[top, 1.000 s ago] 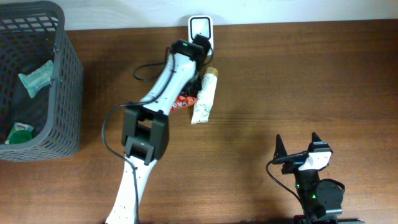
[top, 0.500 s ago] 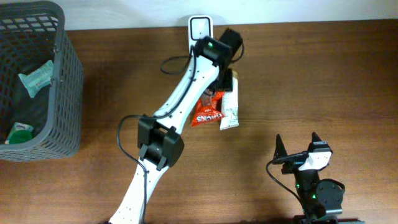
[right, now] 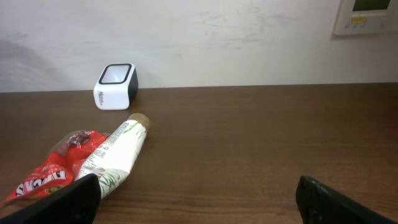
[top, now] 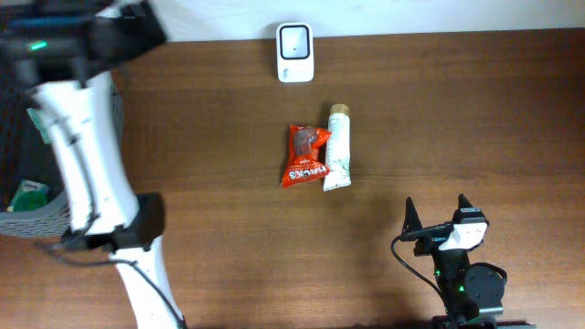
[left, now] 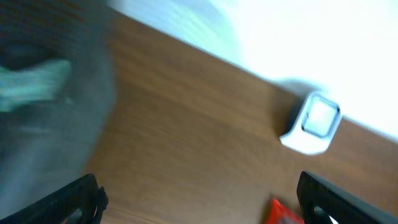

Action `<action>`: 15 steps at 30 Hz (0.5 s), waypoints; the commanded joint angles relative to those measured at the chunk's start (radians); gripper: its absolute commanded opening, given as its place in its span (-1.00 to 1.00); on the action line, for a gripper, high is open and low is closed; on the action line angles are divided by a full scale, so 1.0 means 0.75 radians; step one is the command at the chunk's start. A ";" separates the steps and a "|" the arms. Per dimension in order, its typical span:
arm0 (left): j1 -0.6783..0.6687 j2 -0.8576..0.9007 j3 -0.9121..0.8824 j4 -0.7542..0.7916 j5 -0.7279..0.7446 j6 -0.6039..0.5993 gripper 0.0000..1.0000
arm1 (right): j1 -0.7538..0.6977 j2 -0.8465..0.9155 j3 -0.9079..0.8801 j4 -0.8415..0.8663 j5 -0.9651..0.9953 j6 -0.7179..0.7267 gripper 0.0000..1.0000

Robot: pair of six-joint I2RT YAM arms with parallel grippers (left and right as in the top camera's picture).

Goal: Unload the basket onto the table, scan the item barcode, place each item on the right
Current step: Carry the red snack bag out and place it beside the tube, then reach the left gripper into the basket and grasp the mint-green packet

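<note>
brown table: grey basket holds pale packet, perhaps a green tub.

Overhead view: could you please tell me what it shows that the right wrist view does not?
Only the overhead view shows the grey basket and the left arm above it. Only the right wrist view shows a white wall panel. Both show the scanner, the red snack packet and the white tube lying side by side on the table.
</note>
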 commanded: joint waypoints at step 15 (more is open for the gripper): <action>0.632 -0.103 -1.026 0.520 -0.117 0.272 0.81 | -0.006 -0.009 -0.012 -0.001 0.012 0.004 0.97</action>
